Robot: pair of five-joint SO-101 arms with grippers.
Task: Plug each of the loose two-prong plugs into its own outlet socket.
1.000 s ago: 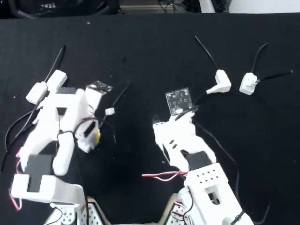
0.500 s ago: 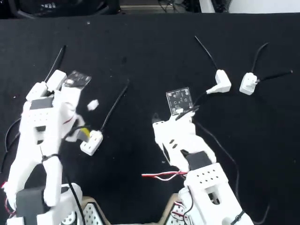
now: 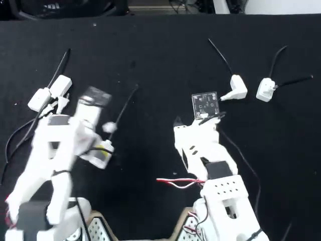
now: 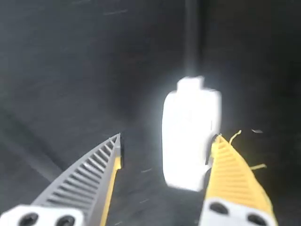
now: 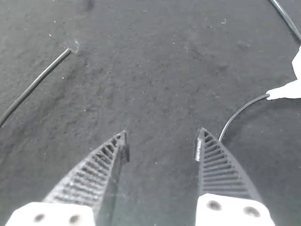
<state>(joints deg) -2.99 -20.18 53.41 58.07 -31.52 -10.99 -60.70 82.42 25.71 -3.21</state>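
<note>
Looking at the edges first, you find the table's far edge along the top of the high view. Behind it the room has dark equipment and a pale surface in one corner. The table is covered by a black cloth. Its far middle part is bare, and so is a strip between the two arms, so you have open room there.

Your left gripper is spread. A white piece lies on the cloth between the jaws, against the yellow finger and apart from the grey one, so it is not pinched. It is blurred, so I cannot tell if it is a plug or a socket. A black cable leaves its far end.

Your right gripper is spread too, well above bare cloth with nothing between the jaws. A thin cable lies at one side of it.

Near the far left side, two white connectors lie close together, end to end. On the far right, an angled connector and a square connector lie near each other but apart, each with its own black wire.
</note>
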